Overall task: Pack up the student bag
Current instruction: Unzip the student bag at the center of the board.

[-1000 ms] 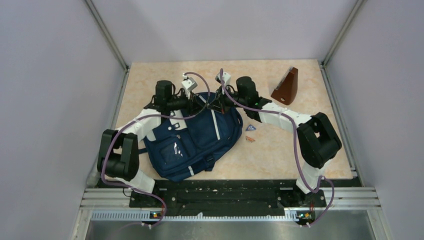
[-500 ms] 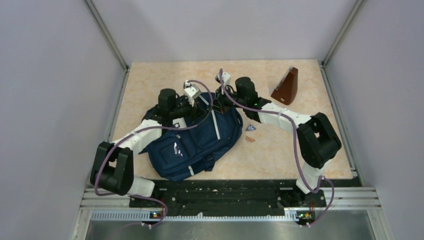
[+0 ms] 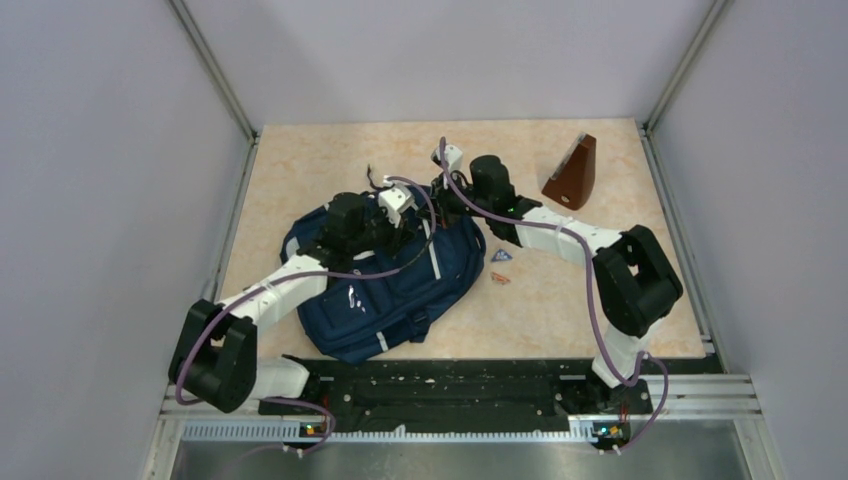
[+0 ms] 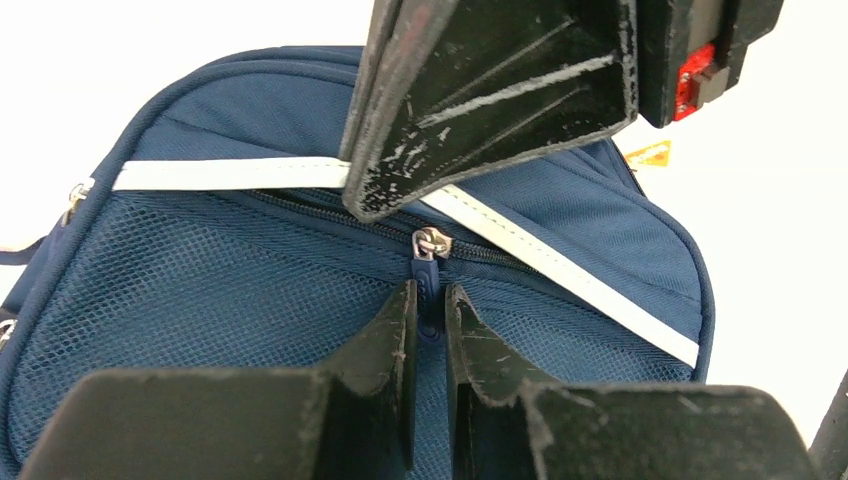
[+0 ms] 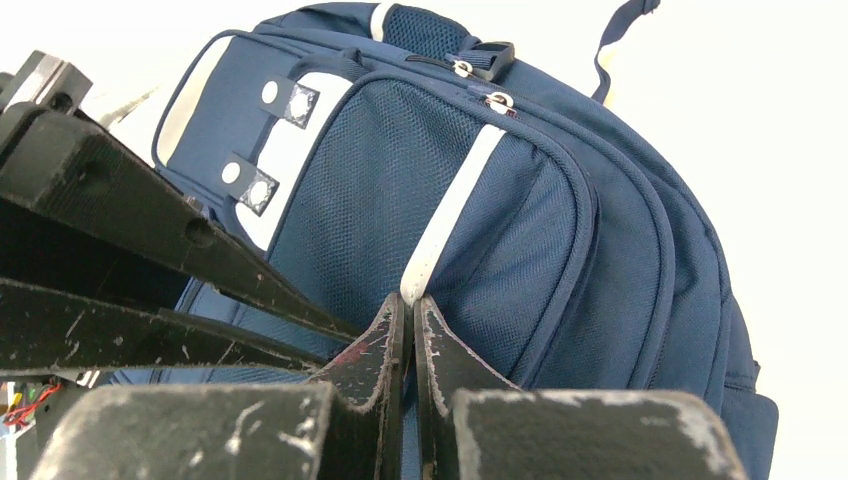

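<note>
Left gripper (image 4: 430, 296) has swung in from the edge of the backpack (image 3: 400, 290) and now nips the zip pull (image 4: 430, 252), jaws nearly closed. Right gripper (image 5: 408, 310), fully closed, presses the white stripe (image 5: 452, 200). The backpack lies flat between the arms; the pull is being drawn along the zip.

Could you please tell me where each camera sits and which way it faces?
Top external: fixed above and behind the bases, looking down at the table, backpack and brown wedge; left arm and right arm show whole.
Left wrist: on the left arm, looking along its jaws, closed on a zip pull; the right arm's jaws cross the top.
Right wrist: on the right arm, looking along its jaws, pinching the backpack at a white stripe; the left arm's jaws show left.
Shared: both wrist views show that stripe and mesh.
</note>
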Controlling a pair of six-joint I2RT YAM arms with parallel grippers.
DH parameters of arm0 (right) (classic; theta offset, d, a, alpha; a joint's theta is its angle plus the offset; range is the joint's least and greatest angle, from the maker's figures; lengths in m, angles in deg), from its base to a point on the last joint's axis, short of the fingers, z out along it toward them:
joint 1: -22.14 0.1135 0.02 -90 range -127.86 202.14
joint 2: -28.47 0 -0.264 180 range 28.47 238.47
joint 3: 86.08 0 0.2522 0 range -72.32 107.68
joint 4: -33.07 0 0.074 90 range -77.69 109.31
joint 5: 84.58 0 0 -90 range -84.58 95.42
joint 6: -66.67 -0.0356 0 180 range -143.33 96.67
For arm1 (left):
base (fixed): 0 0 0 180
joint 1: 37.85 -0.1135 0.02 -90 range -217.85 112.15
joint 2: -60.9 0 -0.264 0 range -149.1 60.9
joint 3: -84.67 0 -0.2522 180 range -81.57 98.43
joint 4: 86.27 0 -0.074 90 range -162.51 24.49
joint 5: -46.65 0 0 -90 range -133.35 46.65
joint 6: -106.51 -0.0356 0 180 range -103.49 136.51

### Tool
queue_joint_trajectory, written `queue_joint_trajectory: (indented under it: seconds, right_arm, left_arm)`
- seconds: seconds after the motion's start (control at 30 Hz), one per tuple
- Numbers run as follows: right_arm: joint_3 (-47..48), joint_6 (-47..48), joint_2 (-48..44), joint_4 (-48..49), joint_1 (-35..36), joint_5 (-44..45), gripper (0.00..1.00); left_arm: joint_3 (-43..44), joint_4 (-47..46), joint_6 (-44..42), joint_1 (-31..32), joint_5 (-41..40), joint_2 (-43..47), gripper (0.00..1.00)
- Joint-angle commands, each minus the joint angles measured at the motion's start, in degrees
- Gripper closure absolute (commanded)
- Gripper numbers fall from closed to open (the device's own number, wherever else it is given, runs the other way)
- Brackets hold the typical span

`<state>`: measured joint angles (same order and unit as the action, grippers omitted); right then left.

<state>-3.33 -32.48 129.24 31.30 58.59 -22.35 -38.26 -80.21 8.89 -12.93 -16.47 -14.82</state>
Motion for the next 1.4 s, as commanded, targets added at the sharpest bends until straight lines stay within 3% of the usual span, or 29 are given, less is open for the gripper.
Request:
queue_joint_trajectory:
  seconds: [0.0, 0.63, 0.97, 1.37]
  right_arm:
    - [1.24, 0.36, -2.48, 10.07, -0.41, 4.24, 1.00]
    - [-0.41, -0.59, -2.90, 12.20, -0.41, 7.98, 1.00]
    - [-1.95, -0.23, -4.09, 12.89, -0.41, 15.78, 1.00]
    - [-3.40, 0.68, -4.85, 13.05, -0.40, 18.70, 1.00]
  left_arm:
    - [-2.15, 2.78, 0.99, 3.97, 3.86, 2.10, 1.00]
    - [-3.93, 5.27, 2.08, 12.05, 1.40, 4.17, 1.00]
    - [-5.12, 7.52, 2.14, 17.16, -1.23, 5.37, 1.00]
    - [-5.81, 10.87, 4.50, 23.82, -3.32, 5.19, 1.00]
